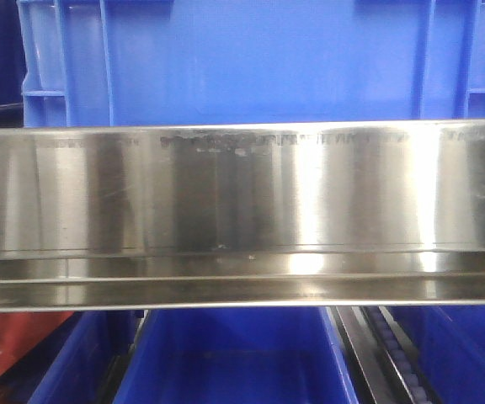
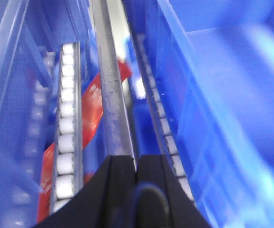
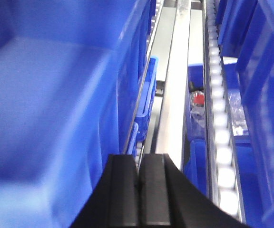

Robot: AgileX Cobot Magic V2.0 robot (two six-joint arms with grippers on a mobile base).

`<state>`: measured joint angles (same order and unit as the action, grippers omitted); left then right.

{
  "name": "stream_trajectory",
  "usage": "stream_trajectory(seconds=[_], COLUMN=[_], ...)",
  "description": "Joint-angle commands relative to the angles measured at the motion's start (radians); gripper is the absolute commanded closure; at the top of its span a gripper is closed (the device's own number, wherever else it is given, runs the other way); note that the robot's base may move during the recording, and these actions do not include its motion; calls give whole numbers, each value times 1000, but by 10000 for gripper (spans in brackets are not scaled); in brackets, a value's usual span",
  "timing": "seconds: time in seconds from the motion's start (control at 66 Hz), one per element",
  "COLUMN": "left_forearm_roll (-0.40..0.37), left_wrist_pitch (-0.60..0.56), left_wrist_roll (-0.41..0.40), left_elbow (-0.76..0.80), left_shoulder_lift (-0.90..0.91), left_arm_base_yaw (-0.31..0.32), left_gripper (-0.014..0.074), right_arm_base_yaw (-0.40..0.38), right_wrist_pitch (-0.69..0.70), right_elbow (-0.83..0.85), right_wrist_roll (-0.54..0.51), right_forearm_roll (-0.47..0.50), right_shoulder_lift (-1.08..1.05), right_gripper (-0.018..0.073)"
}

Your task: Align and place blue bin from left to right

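Observation:
The blue bin [image 1: 259, 59] fills the top of the front view, standing on the shelf behind a steel rail [image 1: 242, 210]; paired ribs show near both of its corners. In the left wrist view its blurred interior [image 2: 241, 95] lies to the right of my left gripper [image 2: 136, 159], whose black fingers are shut with nothing between them. In the right wrist view the bin wall [image 3: 46, 95] is to the left of my right gripper [image 3: 139, 159], also shut and empty. Neither gripper shows in the front view.
White roller tracks [image 2: 66, 118] [image 3: 221, 123] and steel rails [image 2: 112, 85] run along the shelf. A red strip [image 2: 92, 114] lies below the left rail. Darker blue bins [image 1: 234, 362] sit on the lower level, and a small red object [image 3: 199, 98] lies in one.

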<state>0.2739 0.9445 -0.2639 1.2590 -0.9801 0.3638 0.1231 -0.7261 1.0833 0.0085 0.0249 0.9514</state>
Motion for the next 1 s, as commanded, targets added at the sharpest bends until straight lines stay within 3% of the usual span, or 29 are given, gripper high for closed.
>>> stream_trajectory(seconds=[0.0,0.212,0.424,0.682,0.985], left_forearm_roll=[0,-2,-2,-2,0], left_wrist_pitch=[-152,-376,-516,-544,-536], left_wrist_roll=[-13,-15,-15,-15,-15], left_elbow=[-137,-444,-671,-786,-798], left_shoulder_lift=[135,418,685,859,878], left_arm_base_yaw=[4,4,2,2,2], left_gripper=[707,707,707,707,707], right_arm_base_yaw=[-4,-4,-4,-4,-4], right_wrist_pitch=[117,230,276,352,364], right_elbow=[-136,-375,-548,-681,-689], right_wrist_roll=[-19,-19,-19,-19,-19], right_forearm_roll=[-14,-14,-14,-14,-14], right_shoulder_lift=[-106,-341,-593,-838,-867], right_gripper=[634,634,634,634,634])
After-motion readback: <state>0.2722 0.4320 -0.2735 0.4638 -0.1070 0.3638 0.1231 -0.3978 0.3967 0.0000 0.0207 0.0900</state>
